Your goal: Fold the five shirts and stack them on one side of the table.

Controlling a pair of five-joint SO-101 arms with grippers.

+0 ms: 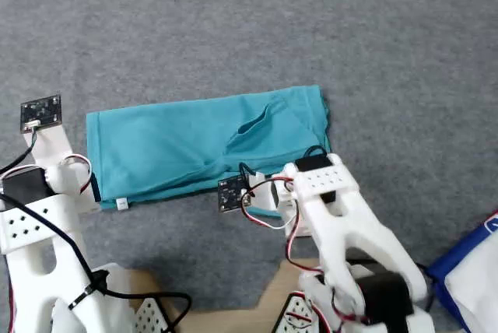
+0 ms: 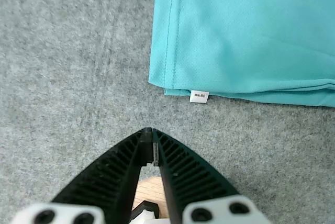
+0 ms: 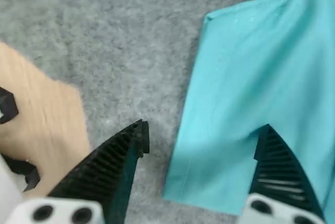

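One teal shirt (image 1: 202, 142) lies folded into a long band across the middle of the grey table cover. Its near-left corner carries a small white tag (image 2: 199, 96). My left gripper (image 2: 151, 132) is shut with nothing in it, a short way off that corner above bare cover. The left arm (image 1: 47, 193) stands at the shirt's left end. My right gripper (image 3: 204, 130) is open, its black fingers (image 3: 123, 150) straddling the near edge of the teal shirt (image 3: 246, 103) toward its right end. The right arm (image 1: 331, 189) hides that edge from above.
Grey felt (image 1: 233, 29) covers the table, with wide free room behind the shirt. The wooden table edge (image 1: 264, 302) shows at the front between the arms. A blue and white bag (image 1: 467, 271) sits at the front right corner.
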